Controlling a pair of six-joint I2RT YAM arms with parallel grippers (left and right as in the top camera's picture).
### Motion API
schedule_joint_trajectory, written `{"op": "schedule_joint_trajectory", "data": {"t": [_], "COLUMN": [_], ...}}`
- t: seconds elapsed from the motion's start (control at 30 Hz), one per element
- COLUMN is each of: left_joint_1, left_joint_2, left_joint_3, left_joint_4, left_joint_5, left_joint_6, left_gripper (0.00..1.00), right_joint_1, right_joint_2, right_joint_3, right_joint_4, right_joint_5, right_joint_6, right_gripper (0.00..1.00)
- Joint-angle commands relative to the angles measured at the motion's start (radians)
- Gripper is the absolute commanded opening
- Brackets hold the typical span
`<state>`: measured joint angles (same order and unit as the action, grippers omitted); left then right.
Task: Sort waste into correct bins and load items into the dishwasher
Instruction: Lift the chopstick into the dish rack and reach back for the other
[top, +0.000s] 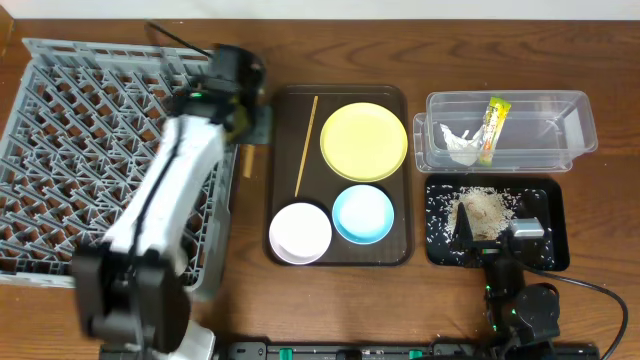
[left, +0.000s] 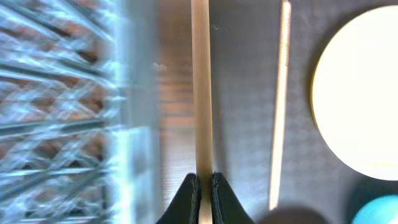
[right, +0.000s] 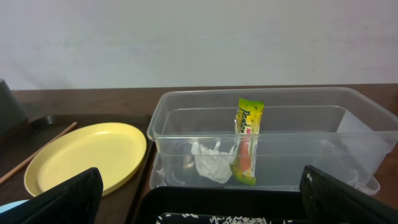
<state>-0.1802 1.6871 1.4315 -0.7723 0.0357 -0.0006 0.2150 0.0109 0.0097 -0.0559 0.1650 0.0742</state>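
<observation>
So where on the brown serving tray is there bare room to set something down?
On the serving tray, the strip between its left rim and the chopstick, above the white bowl. The rest is crowded: yellow plate, light blue bowl.

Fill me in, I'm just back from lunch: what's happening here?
The left gripper is shut on one chopstick beside the dish rack. The other chopstick, yellow plate, white bowl and blue bowl lie on the brown tray. The wrapper and tissue are in the clear tub, the crumbs in the black tray, above which the right gripper hangs open.
</observation>
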Motion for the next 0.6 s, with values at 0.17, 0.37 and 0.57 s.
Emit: {"op": "schedule_joint_trajectory", "data": {"t": [0.17,0.37,0.57], "left_joint_1": [0.066,0.083,0.084], "left_joint_2": [0.028,0.053,0.052], "left_joint_3": [-0.032,-0.032,-0.032], "left_joint_4": [-0.043,-0.039,-0.043], "left_joint_5": [-0.139,-0.180,-0.178], "left_joint_6": [0.198,0.179,0.119], "left_gripper": [0.06,0.06,0.14], "right_joint_1": [-0.018,-0.018,-0.018], "right_joint_2": [-0.006,-0.006,-0.006], "right_joint_3": [-0.005,-0.005,-0.005], "right_joint_4": [0.000,0.000,0.000], "right_joint_5": [-0.001,-0.001,-0.001], "right_joint_6": [-0.009,-0.009,-0.009], "right_gripper": [0.99,0.99,0.99]}}
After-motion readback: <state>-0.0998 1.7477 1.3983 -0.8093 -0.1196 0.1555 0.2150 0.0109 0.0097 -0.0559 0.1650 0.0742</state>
